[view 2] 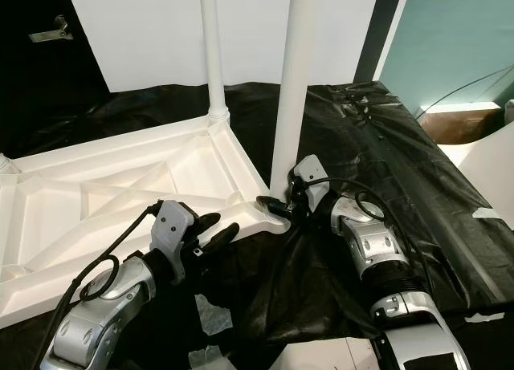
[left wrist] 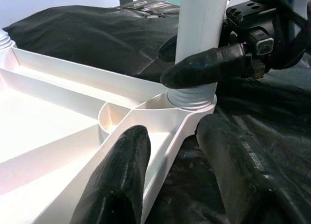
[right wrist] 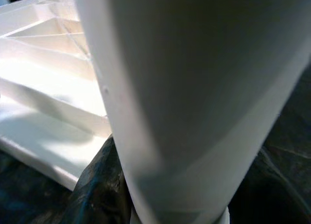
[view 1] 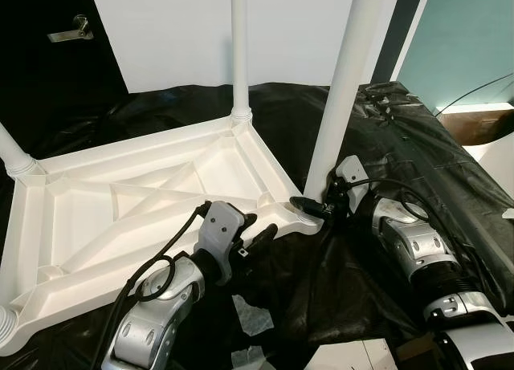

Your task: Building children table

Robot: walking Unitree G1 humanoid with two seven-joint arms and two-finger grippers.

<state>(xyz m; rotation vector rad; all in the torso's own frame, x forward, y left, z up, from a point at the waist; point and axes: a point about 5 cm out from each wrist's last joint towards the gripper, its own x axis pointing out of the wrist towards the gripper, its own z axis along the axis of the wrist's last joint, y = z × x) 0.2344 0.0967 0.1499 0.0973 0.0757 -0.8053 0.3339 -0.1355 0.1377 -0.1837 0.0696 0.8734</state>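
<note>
A white plastic table top (view 1: pixel 120 201) lies upside down on a black sheet. White legs stand up from its corners: one at the far corner (view 1: pixel 239 49), one at the left (view 1: pixel 12 153), and one at the near right corner (view 1: pixel 345 81). My right gripper (view 1: pixel 311 206) is shut on the base of that near right leg (right wrist: pixel 184 102); its fingers (left wrist: pixel 209 66) wrap the leg just above the threaded socket (left wrist: pixel 192 98). My left gripper (view 1: pixel 255 229) is open beside the same corner. Its fingers (left wrist: pixel 121 180) straddle the table's rim, one over the underside, one over the sheet.
The black sheet (view 1: pixel 401 137) is crinkled and spreads to the right and front. White scraps (view 1: pixel 253 314) lie on it near my arms. Behind stand a white panel (view 1: pixel 177 33), a dark door with a handle (view 1: pixel 71 31) and a teal wall (view 1: pixel 466 41).
</note>
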